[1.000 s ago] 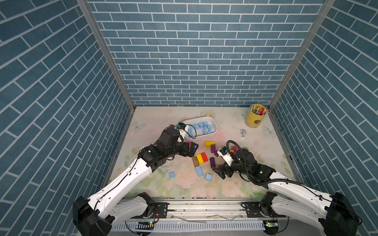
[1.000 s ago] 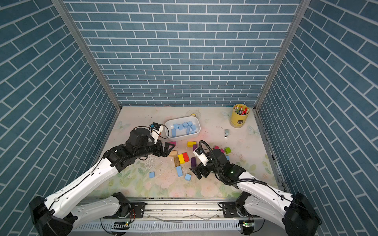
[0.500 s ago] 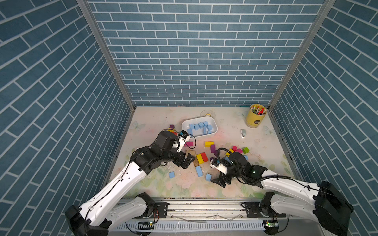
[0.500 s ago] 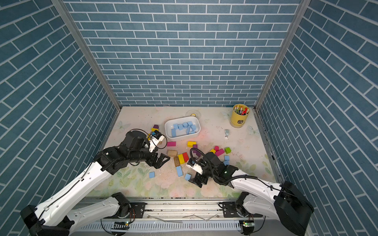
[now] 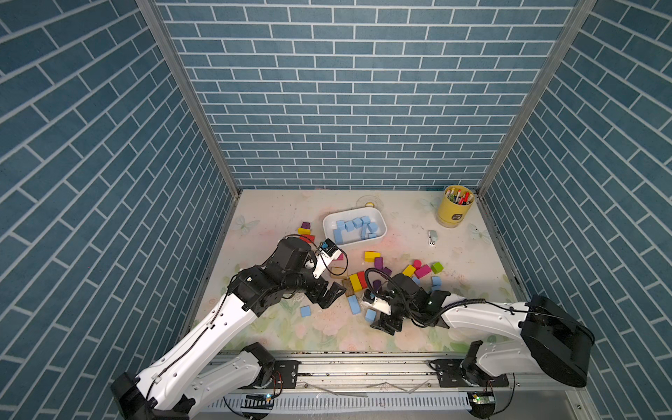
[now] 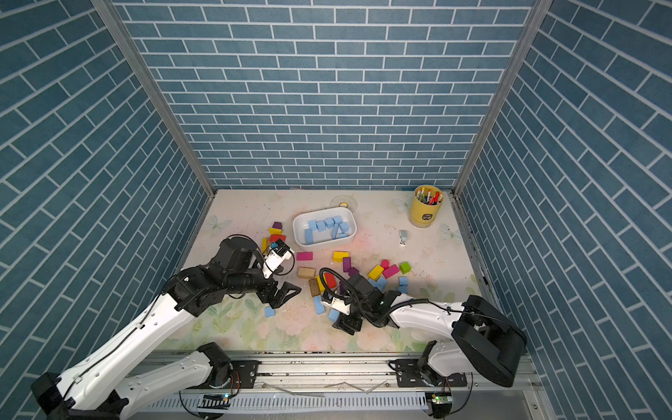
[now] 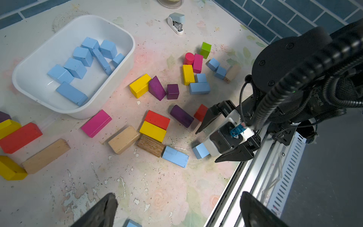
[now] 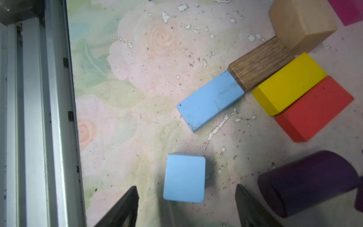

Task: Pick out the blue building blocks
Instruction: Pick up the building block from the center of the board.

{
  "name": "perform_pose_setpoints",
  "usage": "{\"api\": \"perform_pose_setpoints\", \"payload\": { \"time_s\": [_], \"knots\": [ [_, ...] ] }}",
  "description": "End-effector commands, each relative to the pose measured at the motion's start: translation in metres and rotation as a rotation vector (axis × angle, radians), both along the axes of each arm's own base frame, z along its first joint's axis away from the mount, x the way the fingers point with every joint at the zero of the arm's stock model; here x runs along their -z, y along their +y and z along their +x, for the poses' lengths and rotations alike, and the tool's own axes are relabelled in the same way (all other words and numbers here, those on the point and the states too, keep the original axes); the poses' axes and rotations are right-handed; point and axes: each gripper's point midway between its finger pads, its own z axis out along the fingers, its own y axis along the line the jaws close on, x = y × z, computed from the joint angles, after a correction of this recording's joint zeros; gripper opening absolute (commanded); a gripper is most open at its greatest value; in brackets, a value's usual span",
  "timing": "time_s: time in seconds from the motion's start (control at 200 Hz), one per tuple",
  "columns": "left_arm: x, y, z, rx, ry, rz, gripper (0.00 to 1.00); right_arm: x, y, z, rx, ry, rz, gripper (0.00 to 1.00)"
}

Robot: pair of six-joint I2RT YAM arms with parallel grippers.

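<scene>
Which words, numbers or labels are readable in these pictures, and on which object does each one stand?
"46", as far as it can be read: small dark print at one end of the tan block, seen in the left wrist view; blurred, so not certain.
Dark label on the yellow cup: too small to read.
No other text is visible.

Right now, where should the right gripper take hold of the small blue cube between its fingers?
Take the blue cube from above, across its two flat side faces: the right gripper straddles it, open, with a gap at each side. Mind the purple cylinder just outside one finger.
</scene>
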Motion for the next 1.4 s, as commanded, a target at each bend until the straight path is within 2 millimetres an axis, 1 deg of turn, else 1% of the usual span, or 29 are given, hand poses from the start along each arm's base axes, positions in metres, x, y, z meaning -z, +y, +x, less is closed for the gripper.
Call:
{"api": "perform_pose_setpoints", "payload": {
  "time_s": [0.0,0.115,0.245,0.275,0.39,0.49,0.535,0.855,0.955,1.065,1.165,1.18,1.395],
  "knots": [
    [0.005,0.007,0.000,-0.010,-0.016,0.029,0.99,-0.004,0.014,0.007,-0.029,-0.048,0.012,0.66],
    [0.006,0.008,0.000,-0.014,-0.014,0.033,0.99,0.001,0.020,0.008,-0.023,-0.034,0.007,0.55],
    [0.008,0.008,0.000,-0.017,-0.013,0.039,0.99,0.005,0.024,0.007,-0.024,-0.022,-0.003,0.38],
    [0.008,0.008,0.000,-0.016,-0.012,0.039,0.99,0.006,0.025,0.008,-0.024,-0.022,-0.005,0.35],
    [0.008,0.009,0.000,-0.017,-0.015,0.043,0.99,0.006,0.024,0.008,-0.021,-0.027,-0.009,0.32],
    [0.007,0.010,0.001,-0.025,-0.021,0.046,0.99,0.003,0.024,0.008,-0.020,-0.034,0.004,0.23],
    [0.007,0.011,0.002,-0.029,-0.024,0.049,0.99,0.002,0.024,0.009,-0.016,-0.040,0.012,0.21],
    [-0.004,0.019,0.003,-0.061,-0.084,0.038,0.99,-0.029,0.031,0.020,0.035,-0.111,0.122,0.14],
    [-0.008,0.020,0.002,-0.063,-0.099,0.029,0.99,-0.040,0.034,0.028,0.064,-0.149,0.143,0.09],
    [-0.010,0.022,0.002,-0.069,-0.110,0.026,0.99,-0.053,0.037,0.043,0.124,-0.188,0.155,0.08],
    [-0.011,0.023,0.001,-0.071,-0.116,0.026,0.99,-0.063,0.042,0.054,0.163,-0.190,0.175,0.07],
    [-0.011,0.023,0.002,-0.071,-0.117,0.025,0.99,-0.064,0.041,0.060,0.185,-0.202,0.172,0.07],
    [-0.014,0.024,0.000,-0.070,-0.125,0.018,0.99,-0.085,0.044,0.104,0.342,-0.213,0.196,0.06]
  ]
}}
